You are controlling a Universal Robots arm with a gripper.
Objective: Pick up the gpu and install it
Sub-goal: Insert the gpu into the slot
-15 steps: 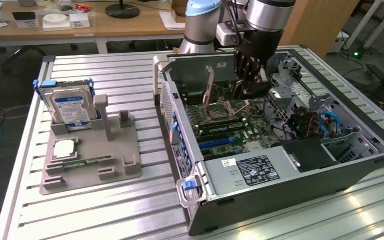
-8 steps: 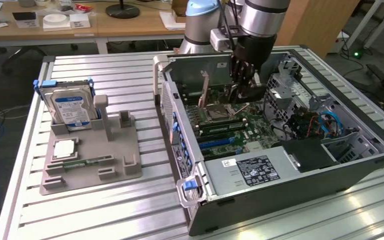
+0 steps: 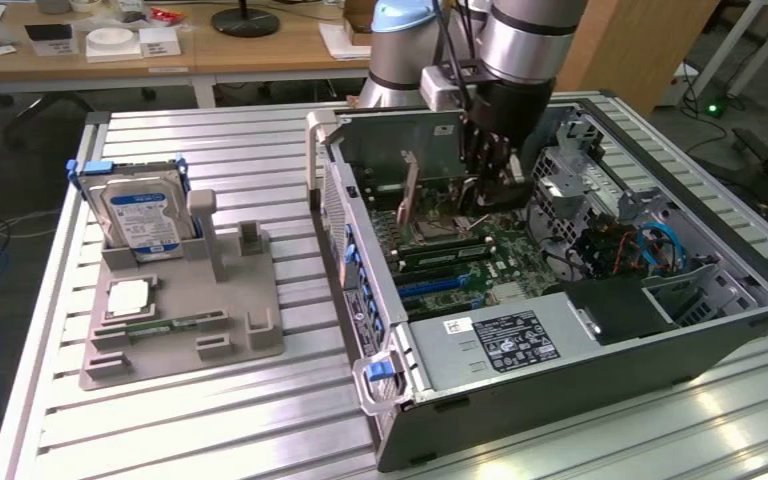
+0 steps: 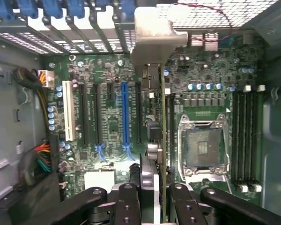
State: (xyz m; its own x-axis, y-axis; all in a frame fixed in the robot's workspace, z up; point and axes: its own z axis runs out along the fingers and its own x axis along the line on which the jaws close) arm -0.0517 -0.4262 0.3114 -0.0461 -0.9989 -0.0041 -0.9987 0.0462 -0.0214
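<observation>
- The Universal Robots arm (image 3: 518, 50) is reaching down from the far edge of the bench (image 3: 224, 420) into the open computer case (image 3: 584, 360). The case is lying on its side towards the bench edge at the exterior view's right.
- The gripper (image 4: 153, 197) is pointing straight down at the motherboard (image 4: 112, 122) and is clenching the gpu (image 4: 163, 122), with one black finger (image 4: 129, 199) pressing on each face of the card.
- The gpu is standing on its long edge inside the case, over the motherboard. It is sitting between the blue expansion slot (image 4: 125, 112) and the CPU socket (image 4: 201, 145), running parallel to both.
- Its silvery bracket (image 4: 154, 37) is pointing towards the case's rear wall, just beside the row of blue slot latches (image 4: 65, 9).
- Whether the card's lower edge is touching a slot or hanging above it cannot be told.
- The memory slots (image 4: 246, 136) are lying on both sides of the CPU socket, one bank right by the card.
- A white slot (image 4: 69, 112) is lying on the other side of the blue one.
- A grey parts holder (image 3: 184, 340) is sitting near the bench edge at the exterior view's left, well apart from the case.
- A hard drive with a blue label (image 3: 144, 215) is standing upright in the holder's far end, and a green memory stick (image 3: 171, 325) is lying flat nearer its front.
</observation>
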